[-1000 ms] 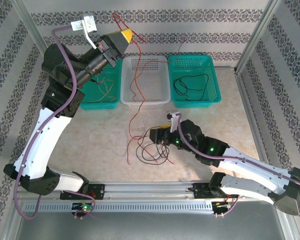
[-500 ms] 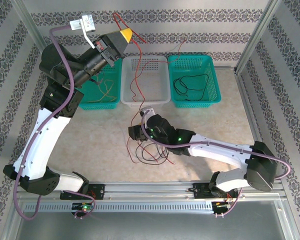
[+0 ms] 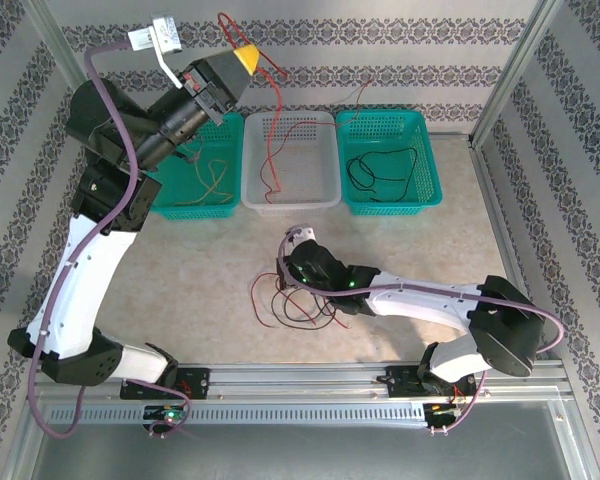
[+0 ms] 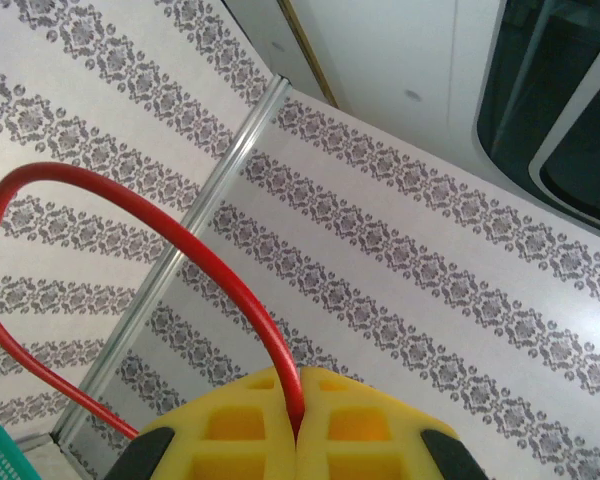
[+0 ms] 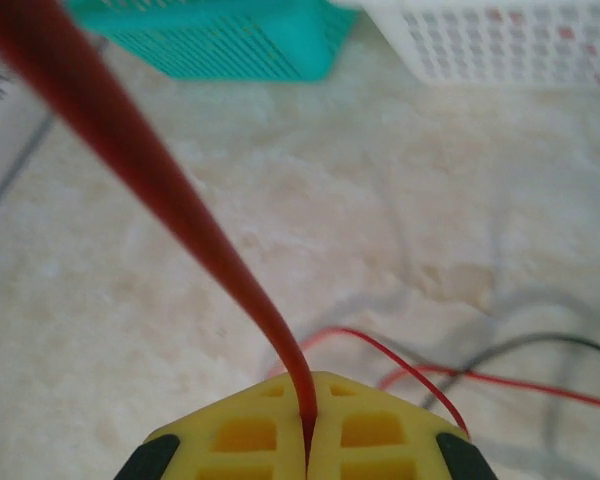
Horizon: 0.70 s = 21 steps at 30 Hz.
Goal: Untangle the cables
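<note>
Gripper on left [image 4: 298, 436] clamped on red cable [image 4: 185, 243], right gripper [image 5: 308, 434] pinching blurred red strand [image 5: 165, 190], ends cropped.

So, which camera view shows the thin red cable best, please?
Top external: the thin red cable hangs from the left claw over the white mesh basket, with red loops on the table by the right claw. Each wrist view gives a short pinched stretch.

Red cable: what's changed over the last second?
The right pincer swung left across the table and shut on the red cable. The left pincer, clamped on the same cable throughout, rose and shifted slightly left. The white basket, the right teal basket and the black cable inside it stayed put.
</note>
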Each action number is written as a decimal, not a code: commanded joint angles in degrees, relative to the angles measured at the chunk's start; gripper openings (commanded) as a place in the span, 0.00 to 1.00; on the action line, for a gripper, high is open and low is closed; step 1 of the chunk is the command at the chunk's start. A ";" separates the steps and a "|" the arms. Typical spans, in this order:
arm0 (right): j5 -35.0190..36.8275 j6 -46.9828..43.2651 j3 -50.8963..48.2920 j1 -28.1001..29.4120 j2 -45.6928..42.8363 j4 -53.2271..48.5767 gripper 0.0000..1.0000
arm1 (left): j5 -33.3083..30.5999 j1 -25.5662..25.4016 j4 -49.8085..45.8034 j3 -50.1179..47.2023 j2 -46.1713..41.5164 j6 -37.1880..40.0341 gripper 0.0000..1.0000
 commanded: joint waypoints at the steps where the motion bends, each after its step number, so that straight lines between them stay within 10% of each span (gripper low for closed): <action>1: 0.23 4.77 -4.70 -1.78 1.10 0.31 0.00 | -1.94 0.53 -4.91 5.60 2.19 1.96 0.00; 11: 9.33 6.43 -16.49 -0.68 -23.79 -3.13 0.00 | -5.65 0.89 -10.00 7.42 10.36 12.02 0.00; 21: 9.96 -2.09 -5.08 -0.51 -41.78 -19.08 0.00 | -9.91 2.47 -6.70 3.39 24.04 21.91 0.00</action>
